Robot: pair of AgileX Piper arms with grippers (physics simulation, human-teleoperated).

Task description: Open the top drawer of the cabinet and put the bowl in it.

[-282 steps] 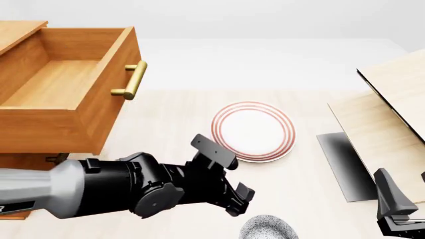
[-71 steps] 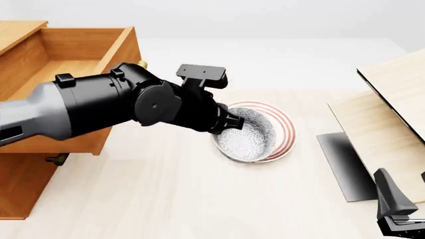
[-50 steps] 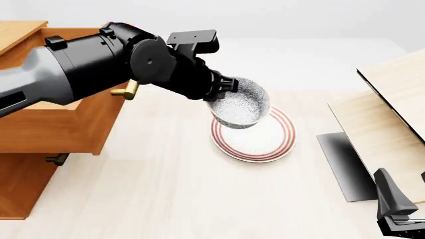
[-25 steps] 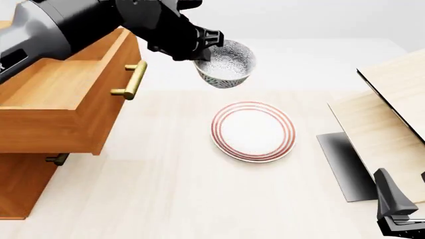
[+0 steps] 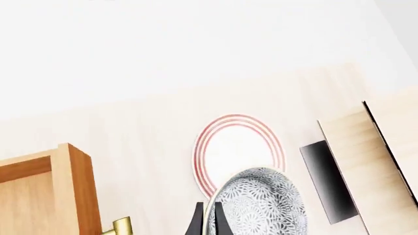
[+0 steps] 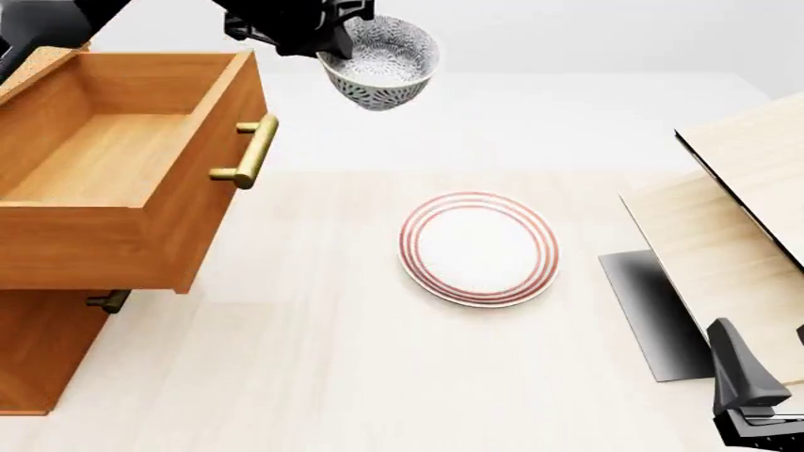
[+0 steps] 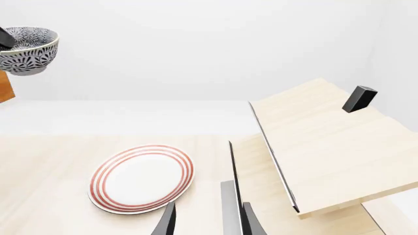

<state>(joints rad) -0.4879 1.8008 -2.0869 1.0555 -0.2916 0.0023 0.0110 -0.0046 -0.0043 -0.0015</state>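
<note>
Up beside the open top drawer (image 6: 126,160), I'm holding the bowl (image 6: 380,64) by its rim, left gripper (image 6: 329,38) fingers clamped on it.

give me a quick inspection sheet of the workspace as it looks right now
surface: pale wood table.
job's things: top drawer of the cabinet open and holding nothing; bowl held in the air to the right of the drawer front, not yet over it.
clutter: red-ringed plate; pale boards at right.
grippers: left claw shut on the bowl rim; right claw low at the table's right, holding nothing.
cables: nothing seen.
surroundings: plain white backdrop.
</note>
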